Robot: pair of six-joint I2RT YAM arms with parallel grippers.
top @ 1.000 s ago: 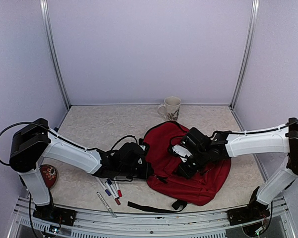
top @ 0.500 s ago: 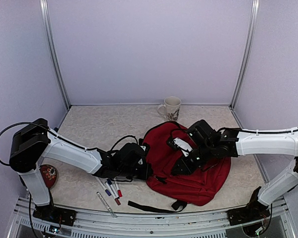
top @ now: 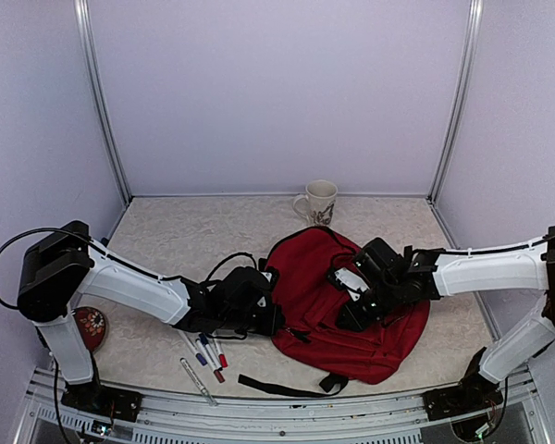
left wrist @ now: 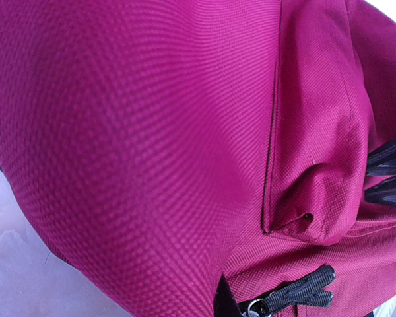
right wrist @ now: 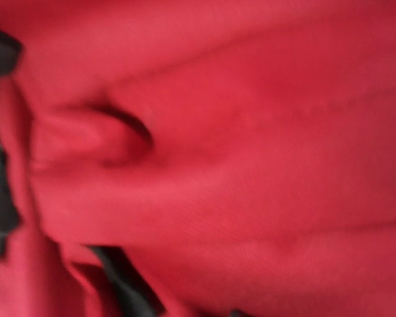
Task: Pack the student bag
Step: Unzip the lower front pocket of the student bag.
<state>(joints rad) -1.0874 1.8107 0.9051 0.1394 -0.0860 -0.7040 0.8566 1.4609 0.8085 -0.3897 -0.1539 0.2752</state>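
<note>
The student bag is a dark-red backpack lying flat at the table's middle. My left gripper is at the bag's left edge. In the left wrist view the bag's fabric bulges over the fingers and fills the frame, with a black zipper pull at the bottom. My right gripper is pressed down on top of the bag's middle. The right wrist view shows only blurred red fabric and black trim. Its fingers are hidden.
A patterned mug stands behind the bag. Several markers and a pen lie in front of the left gripper. A black strap trails near the front edge. A red round object sits by the left arm's base.
My right gripper has shifted a little to the right. The left arm and the bag have not visibly moved.
</note>
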